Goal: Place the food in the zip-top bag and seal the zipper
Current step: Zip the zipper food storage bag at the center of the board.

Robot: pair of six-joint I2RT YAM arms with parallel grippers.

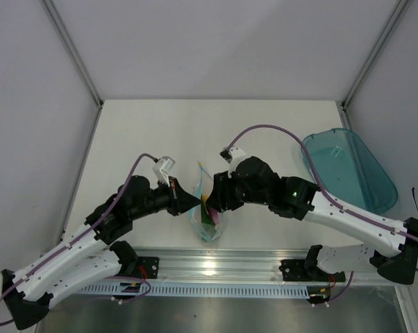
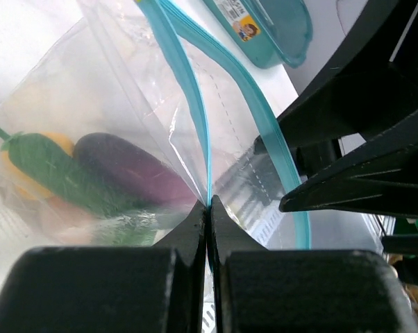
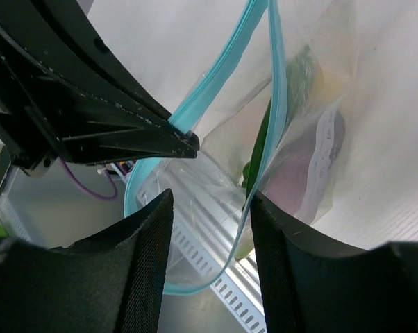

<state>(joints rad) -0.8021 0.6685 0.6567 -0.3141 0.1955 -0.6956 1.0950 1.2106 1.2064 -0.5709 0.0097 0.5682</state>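
Observation:
The clear zip-top bag (image 1: 210, 223) hangs between my two grippers near the table's front edge. Its mouth is open and the two teal zipper strips (image 2: 195, 104) stand apart. Inside lie the green pepper (image 2: 49, 173), the purple eggplant (image 2: 136, 170) and the yellow pepper (image 2: 14, 166); a pale shape below them may be the egg. My left gripper (image 2: 207, 207) is shut on one zipper strip. My right gripper (image 3: 210, 208) is open, and the other strip (image 3: 275, 90) runs along the inner edge of its right finger (image 3: 285, 236).
The translucent teal oval tray (image 1: 348, 170) sits at the right of the table and also shows in the left wrist view (image 2: 278, 28). A slotted aluminium rail (image 1: 216, 263) runs along the near edge below the bag. Enclosure walls stand close at left, right and back.

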